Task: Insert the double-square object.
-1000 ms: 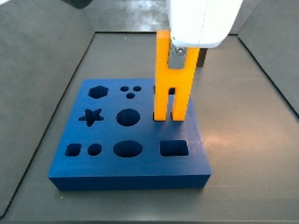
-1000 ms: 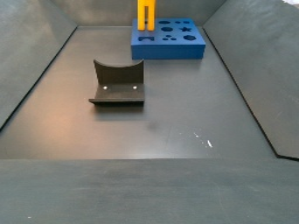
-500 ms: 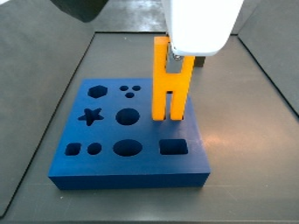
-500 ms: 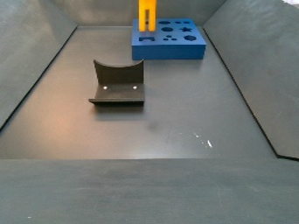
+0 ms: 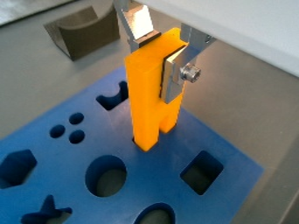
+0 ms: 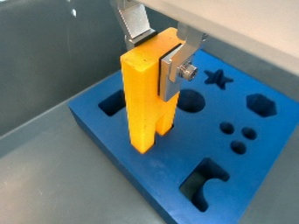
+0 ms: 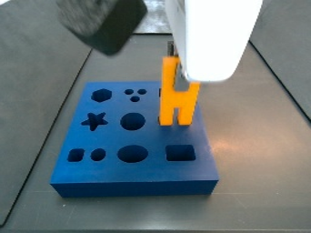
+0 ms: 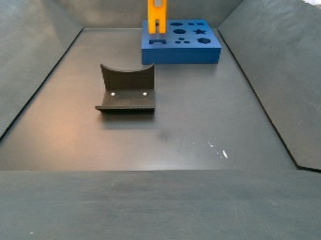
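My gripper (image 5: 158, 57) is shut on the double-square object (image 5: 152, 96), a yellow-orange bar held upright with its forked end down. Its two prongs meet the top of the blue block (image 5: 239, 197) near one edge; how deep they sit I cannot tell. The other wrist view shows the same: gripper (image 6: 158, 54), bar (image 6: 145, 96), block (image 6: 271, 171). In a side view the bar (image 7: 177, 96) stands at the block's (image 7: 134, 179) far right side under the gripper (image 7: 183, 75). In the other side view the bar (image 8: 157, 17) rises at the block's (image 8: 182, 53) left end.
The block has several other shaped holes: star, hexagon, circles, a square (image 7: 181, 153). The dark fixture (image 8: 126, 89) stands on the floor away from the block and shows in a wrist view (image 5: 76, 31). Grey walls ring the floor. A dark blurred shape (image 7: 107, 25) fills one upper corner.
The gripper has moved down with the bar. Less of the bar stands above the block than a second ago. The dark blurred shape has grown in the side view.
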